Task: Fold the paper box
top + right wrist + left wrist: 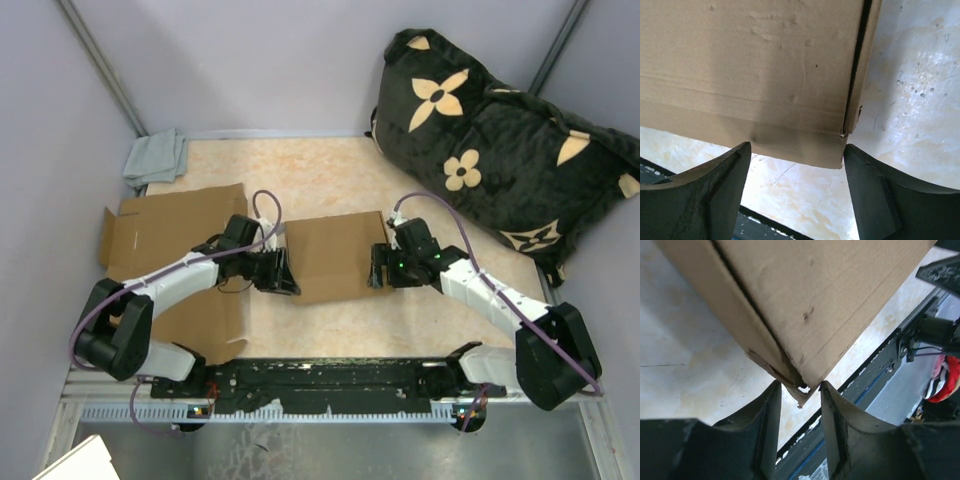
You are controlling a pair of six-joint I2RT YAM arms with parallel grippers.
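While the closed cardboard box (335, 255) lies in the middle of the table (330, 170) between both arms, we see the left gripper (799, 386) at its near left corner. Its fingers are drawn close with the corner tip poking between them, and we cannot tell whether they actually pinch it. The right gripper (796, 150) sits at the box's right side, spread wide and holding nothing, with the box's edge just past its fingertips. A cardboard sheet (170, 235) lies under the left arm. A grey cloth (155, 158) sits far left, and a dark flowered cushion (500, 150) far right.

Paper box (830, 300) — mostly beyond both wrist frames; flat cardboard (170, 235) partly under left arm (170, 275)
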